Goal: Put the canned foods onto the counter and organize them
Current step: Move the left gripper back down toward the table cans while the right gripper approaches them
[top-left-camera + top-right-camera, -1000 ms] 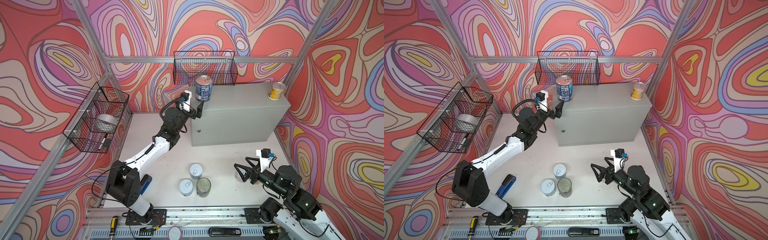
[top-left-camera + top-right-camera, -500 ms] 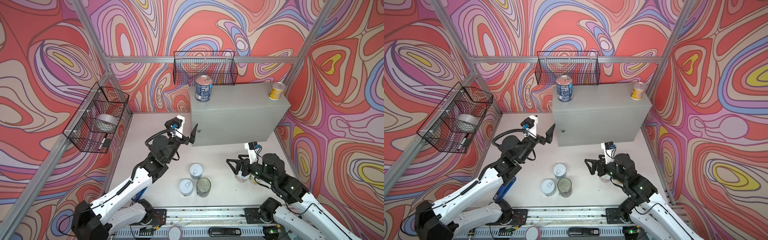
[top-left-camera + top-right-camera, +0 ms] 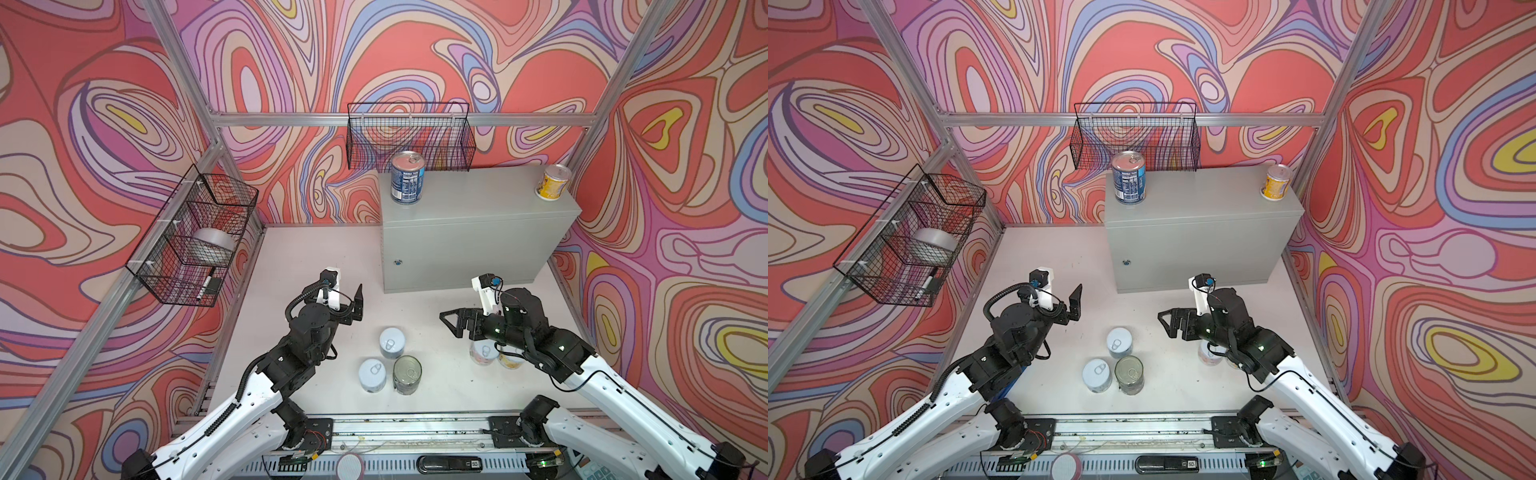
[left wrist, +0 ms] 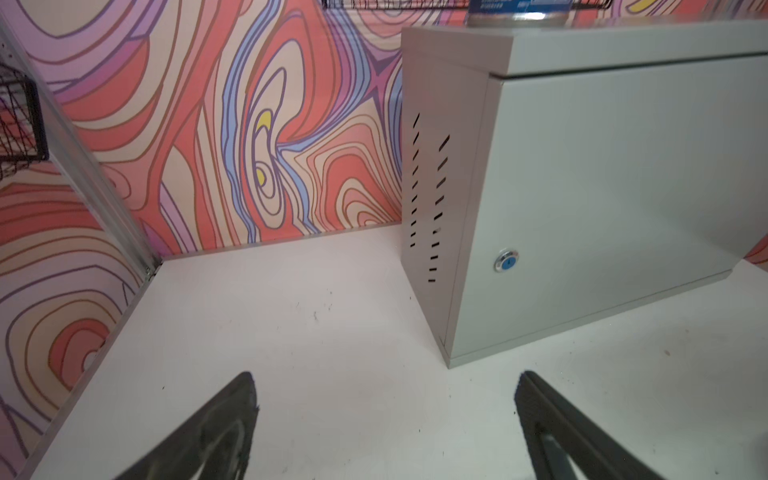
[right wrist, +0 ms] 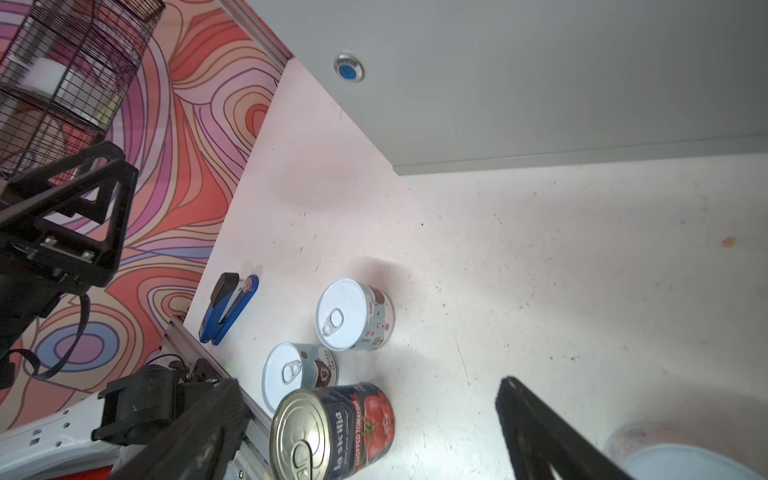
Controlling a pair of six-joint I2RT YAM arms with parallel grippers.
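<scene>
Canned foods (image 3: 392, 341) ungripped; left fingers (image 4: 224, 424), right fingers (image 5: 528, 424) wide-open

In both top views the right arm (image 3: 557, 349) hides most of a pale can (image 3: 482, 356) and a yellow can (image 3: 509, 361). The left wrist view's edge cuts off the blue can (image 4: 519, 6) atop the cabinet (image 4: 602, 166). A blurred lid (image 5: 690, 461) is cropped in the right wrist view.

— What's off to the left of the left gripper (image 4: 384, 380)?
— A side basket (image 3: 191, 237), well apart and higher — tape roll (image 3: 214, 246) and marker (image 3: 205, 284) inside.
— Elsewhere?
— A back basket (image 3: 411, 137) far ahead; a blue stapler (image 5: 228, 307) behind that gripper.
</scene>
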